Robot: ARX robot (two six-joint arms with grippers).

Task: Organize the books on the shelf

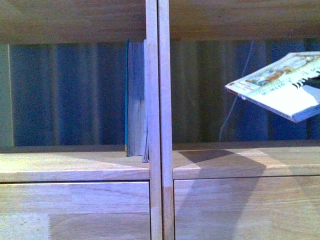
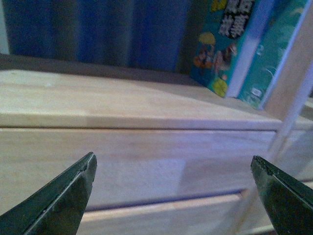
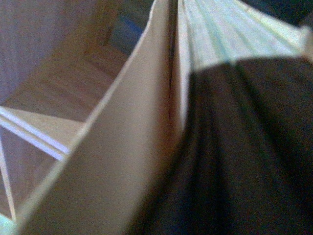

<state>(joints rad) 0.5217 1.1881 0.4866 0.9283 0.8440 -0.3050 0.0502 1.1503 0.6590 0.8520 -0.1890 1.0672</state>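
Note:
The light-wood shelf (image 1: 159,125) fills the front view, with two open compartments side by side. A thick teal book (image 1: 134,100) stands upright in the left compartment near the centre divider, with a thinner book (image 1: 145,100) between it and the divider. My right gripper (image 1: 312,83), at the right edge, is shut on the thin white paperback (image 1: 280,82) and holds it tilted in the air before the right compartment. In the right wrist view its pages (image 3: 122,147) lie against my dark finger (image 3: 234,166). My left gripper (image 2: 172,159) is open and empty, low before the drawer front, with the teal book (image 2: 217,46) beyond it.
Plain wide drawer fronts (image 1: 75,210) run under both compartments. The shelf board (image 1: 65,162) left of the standing books is bare wood. A blue curtain (image 1: 65,95) shows behind the open compartments. The right compartment's floor (image 1: 240,157) lies in the held book's shadow.

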